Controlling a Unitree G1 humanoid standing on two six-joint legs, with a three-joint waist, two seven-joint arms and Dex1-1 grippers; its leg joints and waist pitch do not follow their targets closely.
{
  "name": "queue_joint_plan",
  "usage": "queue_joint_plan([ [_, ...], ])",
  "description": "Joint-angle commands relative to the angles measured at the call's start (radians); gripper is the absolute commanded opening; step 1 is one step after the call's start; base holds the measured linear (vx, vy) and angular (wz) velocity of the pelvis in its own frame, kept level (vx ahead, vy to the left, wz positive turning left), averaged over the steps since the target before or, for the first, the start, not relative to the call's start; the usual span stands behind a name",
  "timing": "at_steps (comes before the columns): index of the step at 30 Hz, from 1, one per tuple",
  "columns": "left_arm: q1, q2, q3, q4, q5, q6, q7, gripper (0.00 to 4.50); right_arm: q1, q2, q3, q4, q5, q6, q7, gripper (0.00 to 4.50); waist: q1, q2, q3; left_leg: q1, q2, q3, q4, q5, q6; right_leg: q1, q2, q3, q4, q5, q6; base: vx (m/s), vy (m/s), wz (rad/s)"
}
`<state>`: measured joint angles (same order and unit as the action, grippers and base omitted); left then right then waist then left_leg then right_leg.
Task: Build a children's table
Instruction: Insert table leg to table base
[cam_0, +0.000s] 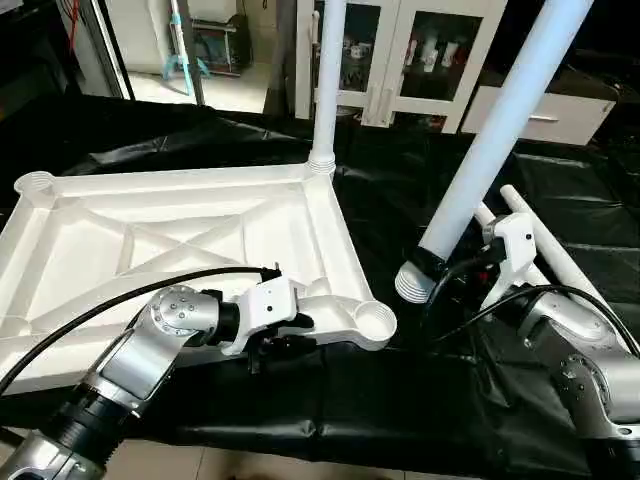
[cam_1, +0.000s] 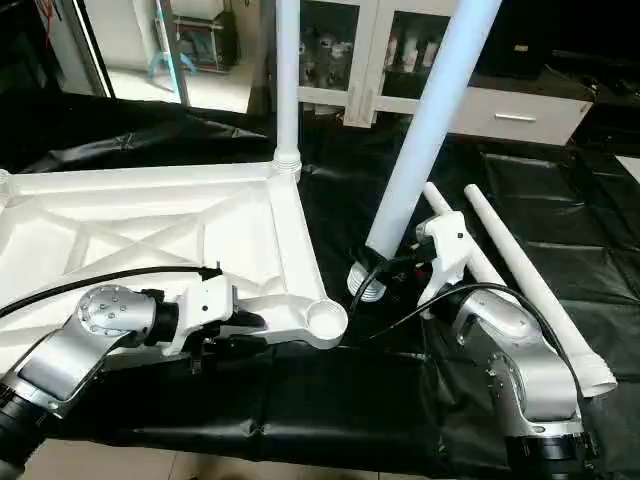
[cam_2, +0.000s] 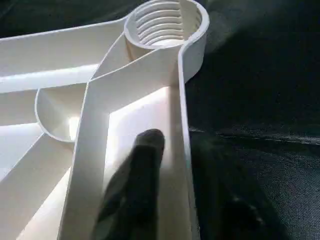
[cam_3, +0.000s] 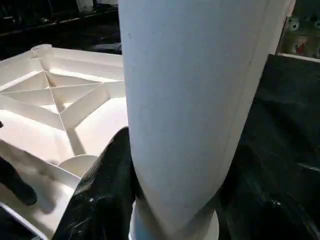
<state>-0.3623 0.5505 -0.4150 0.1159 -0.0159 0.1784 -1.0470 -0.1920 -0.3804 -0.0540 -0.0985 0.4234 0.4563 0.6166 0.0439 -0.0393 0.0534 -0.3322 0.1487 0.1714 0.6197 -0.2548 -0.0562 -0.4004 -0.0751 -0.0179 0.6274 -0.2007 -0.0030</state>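
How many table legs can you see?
4. One leg stands screwed into the top's far corner. One is held tilted by the right gripper. Two lie on the black cloth, right of it.

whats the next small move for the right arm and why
Probably swing the held leg left so its threaded end sits over the empty near socket. The end hangs tilted, beside the socket, while the left gripper steadies the top at that corner.

Left wrist: my finger (cam_2: 137, 185) on the tabletop (cam_2: 60, 60) edge.
I see one dark finger inside the rim wall, the threaded socket (cam_2: 165, 22) beyond, black sheet (cam_2: 260, 100) alongside.
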Motion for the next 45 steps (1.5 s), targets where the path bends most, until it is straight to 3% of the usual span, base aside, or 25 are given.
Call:
queue_joint_plan([
  [1,0.010,0.012,-0.038,0.040,0.032,0.009,-0.009,0.77,-0.022,0.000,-0.017,-0.019,0.023,0.016,-0.005,1.86,0.001,0.005,-0.049,-0.008,0.070,-0.023,-0.091,-0.096,0.023,0.045,-0.067,0.042,-0.072,-0.144,-0.233,0.000,0.000,0.00],
  [2,0.011,0.020,-0.043,0.035,0.038,0.008,-0.017,0.67,-0.037,0.003,-0.022,-0.015,0.039,0.039,-0.006,1.86,0.001,0.000,-0.050,-0.008,0.070,-0.022,-0.090,-0.085,0.026,0.045,-0.066,0.042,-0.071,-0.133,-0.234,0.000,0.000,0.00],
  [5,0.016,0.028,-0.051,0.023,0.042,0.019,-0.037,0.50,-0.062,0.010,-0.025,-0.006,0.066,0.074,-0.002,1.86,0.000,0.003,-0.050,-0.009,0.069,-0.023,-0.089,-0.069,0.032,0.046,-0.067,0.042,-0.068,-0.122,-0.240,0.000,0.000,0.00],
  [7,0.015,0.030,-0.064,0.015,0.047,0.030,-0.052,0.24,-0.092,0.007,0.006,0.012,0.062,0.101,0.018,1.86,-0.002,0.008,-0.050,-0.007,0.069,-0.022,-0.089,-0.072,0.027,0.044,-0.066,0.041,-0.068,-0.124,-0.243,0.000,0.000,0.00],
  [11,0.012,0.029,-0.071,0.015,0.054,0.033,-0.056,0.06,-0.116,0.001,0.038,0.029,0.046,0.112,0.037,1.86,-0.005,0.007,-0.051,-0.008,0.069,-0.021,-0.088,-0.074,0.022,0.044,-0.066,0.041,-0.068,-0.122,-0.249,0.000,0.000,0.00],
  [14,-0.010,0.030,-0.085,0.021,0.077,0.046,-0.062,0.03,-0.163,-0.010,0.085,0.059,0.035,0.150,0.079,1.86,-0.005,-0.004,-0.049,-0.008,0.070,-0.021,-0.088,-0.074,0.026,0.044,-0.067,0.041,-0.068,-0.148,-0.248,0.000,0.000,0.00],
  [17,-0.025,0.020,-0.083,0.033,0.083,0.039,-0.053,0.03,-0.170,-0.017,0.103,0.072,0.047,0.177,0.111,1.86,-0.003,-0.006,-0.050,-0.004,0.071,-0.018,-0.087,-0.069,0.027,0.041,-0.067,0.041,-0.069,-0.150,-0.246,0.000,0.000,0.00],
  [19,-0.035,0.006,-0.073,0.036,0.069,0.045,-0.051,0.03,-0.163,-0.020,0.108,0.076,0.065,0.195,0.132,1.86,0.001,-0.027,-0.050,-0.006,0.073,-0.016,-0.087,-0.064,0.033,0.042,-0.067,0.040,-0.071,-0.154,-0.241,0.000,0.000,0.00],
  [21,-0.038,0.003,-0.073,0.034,0.066,0.052,-0.052,0.03,-0.160,-0.019,0.104,0.075,0.081,0.209,0.135,1.86,0.007,-0.018,-0.049,-0.004,0.074,-0.016,-0.089,-0.063,0.029,0.039,-0.070,0.041,-0.070,-0.168,-0.236,0.000,0.000,0.00],
  [22,-0.040,0.001,-0.073,0.030,0.066,0.058,-0.053,0.03,-0.158,-0.016,0.098,0.072,0.102,0.229,0.142,1.86,0.007,-0.026,-0.048,-0.004,0.074,-0.016,-0.089,-0.064,0.029,0.038,-0.069,0.040,-0.071,-0.172,-0.233,0.000,0.000,0.00],
  [25,-0.046,-0.007,-0.074,0.028,0.069,0.066,-0.044,0.03,-0.144,-0.020,0.088,0.060,0.156,0.283,0.177,1.86,0.013,-0.028,-0.048,-0.003,0.075,-0.017,-0.090,-0.078,0.025,0.037,-0.072,0.041,-0.073,-0.197,-0.221,0.000,0.000,0.00],
  [31,-0.060,-0.018,-0.076,0.050,0.072,0.054,-0.032,0.03,-0.125,-0.037,0.100,0.058,0.139,0.275,0.217,1.86,0.015,-0.030,-0.046,-0.004,0.075,-0.017,-0.091,-0.094,0.013,0.035,-0.071,0.041,-0.078,-0.226,-0.205,0.000,0.000,0.00],
  [37,-0.068,-0.019,-0.072,0.055,0.080,0.052,-0.035,0.03,-0.116,-0.042,0.110,0.083,0.080,0.185,0.197,1.86,0.014,-0.030,-0.047,-0.006,0.075,-0.017,-0.092,-0.096,0.004,0.035,-0.071,0.041,-0.077,-0.222,-0.200,0.000,0.000,0.00],
  [45,-0.073,-0.019,-0.073,0.059,0.081,0.049,-0.041,0.03,-0.114,-0.023,0.101,0.127,0.060,0.142,0.199,1.86,0.013,-0.031,-0.046,-0.010,0.076,-0.019,-0.094,-0.114,0.007,0.036,-0.072,0.040,-0.080,-0.249,-0.199,0.000,0.000,0.00],
])
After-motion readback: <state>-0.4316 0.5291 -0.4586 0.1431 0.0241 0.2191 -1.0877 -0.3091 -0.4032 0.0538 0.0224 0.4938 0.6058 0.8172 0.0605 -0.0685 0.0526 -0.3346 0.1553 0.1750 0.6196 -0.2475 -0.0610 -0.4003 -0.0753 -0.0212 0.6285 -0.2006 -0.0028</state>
